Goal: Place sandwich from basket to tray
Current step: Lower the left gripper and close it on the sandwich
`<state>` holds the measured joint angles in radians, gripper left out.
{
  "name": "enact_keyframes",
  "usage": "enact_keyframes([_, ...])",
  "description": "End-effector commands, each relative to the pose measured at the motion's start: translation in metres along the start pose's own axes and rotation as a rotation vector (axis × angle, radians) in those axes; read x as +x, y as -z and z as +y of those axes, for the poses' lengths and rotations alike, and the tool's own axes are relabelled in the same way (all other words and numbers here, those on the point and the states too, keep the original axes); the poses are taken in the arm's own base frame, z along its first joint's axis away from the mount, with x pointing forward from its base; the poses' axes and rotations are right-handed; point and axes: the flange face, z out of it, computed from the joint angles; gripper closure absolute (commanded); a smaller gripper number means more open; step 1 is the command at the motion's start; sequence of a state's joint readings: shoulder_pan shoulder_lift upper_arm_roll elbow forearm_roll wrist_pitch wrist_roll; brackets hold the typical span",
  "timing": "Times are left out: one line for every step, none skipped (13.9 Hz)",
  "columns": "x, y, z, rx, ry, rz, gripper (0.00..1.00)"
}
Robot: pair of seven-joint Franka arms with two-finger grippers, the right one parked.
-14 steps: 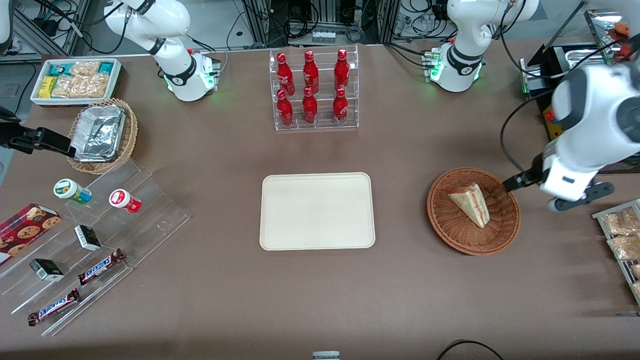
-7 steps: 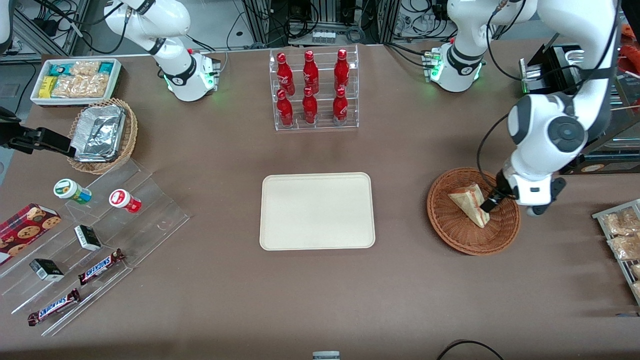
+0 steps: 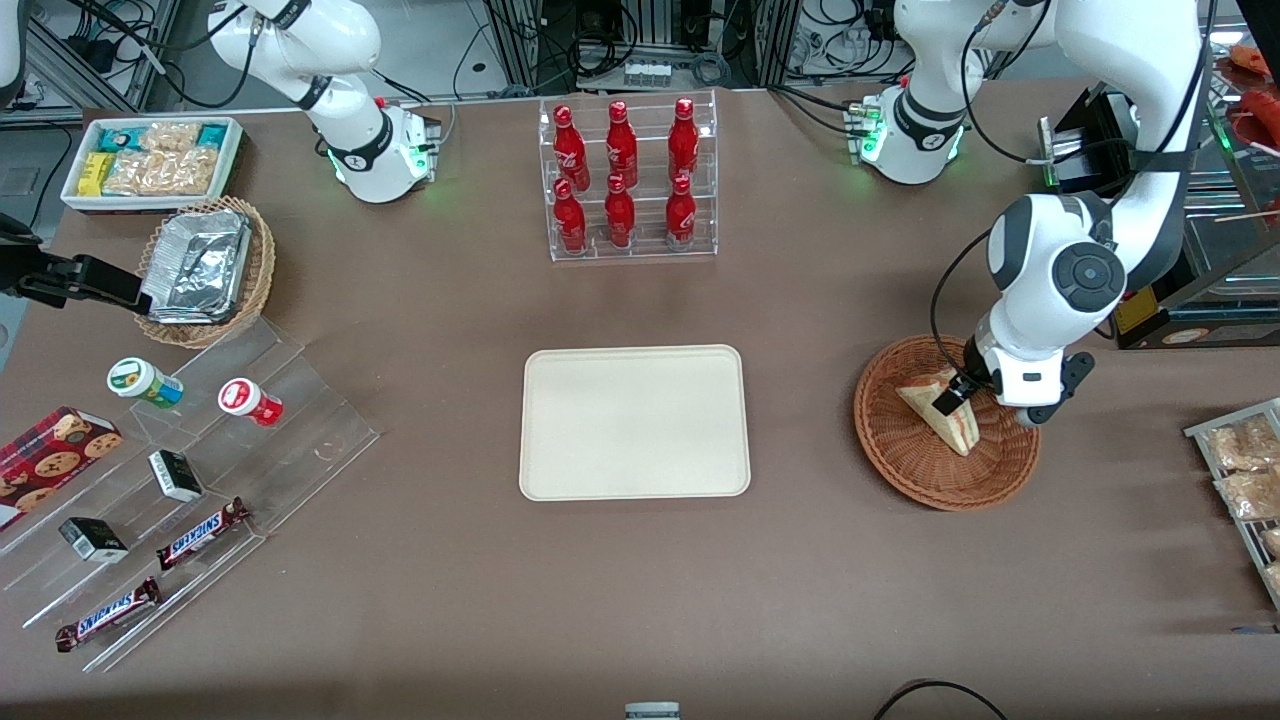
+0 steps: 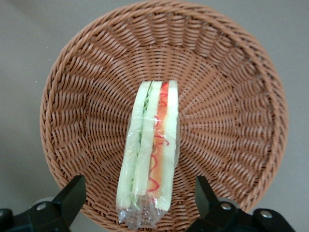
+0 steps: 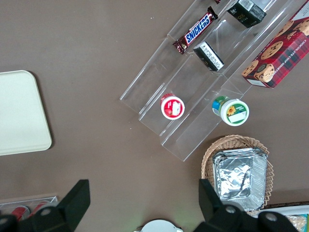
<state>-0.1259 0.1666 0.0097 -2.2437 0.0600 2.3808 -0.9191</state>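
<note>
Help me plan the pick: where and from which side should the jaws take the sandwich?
Grip the sandwich across its two flat bread faces, coming from above. It stands on edge in the basket, filling edge up, and the open gripper is still above it.

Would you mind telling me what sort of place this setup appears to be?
Probably a robotics lab staged as a snack counter: cola bottles in a clear rack, a tray, and the gripper open over a sandwich in a basket.

A plastic-wrapped triangular white-bread sandwich with red and green filling lies in a round reddish-brown wicker basket, well apart from the bare cream rectangular tray.
</note>
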Motion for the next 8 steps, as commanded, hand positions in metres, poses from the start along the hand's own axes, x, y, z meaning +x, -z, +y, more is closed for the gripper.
enact_keyframes([-0.001,-0.018,0.001,-0.007,0.009,0.011,0.00])
enact_keyframes([-0.002,-0.026,0.001,-0.010,0.007,0.012,0.00])
enact_keyframes([-0.004,-0.032,0.000,-0.014,0.006,0.014,0.00])
enact_keyframes([-0.005,-0.037,-0.002,-0.020,0.007,0.018,0.00])
enact_keyframes([-0.008,-0.043,-0.003,-0.016,0.004,0.013,0.00])
enact_keyframes([-0.008,-0.047,-0.004,-0.011,0.006,0.010,0.00])
enact_keyframes([-0.008,-0.048,-0.004,-0.009,0.004,0.009,0.05])
enact_keyframes([-0.008,-0.048,-0.005,-0.008,0.006,0.008,0.42])
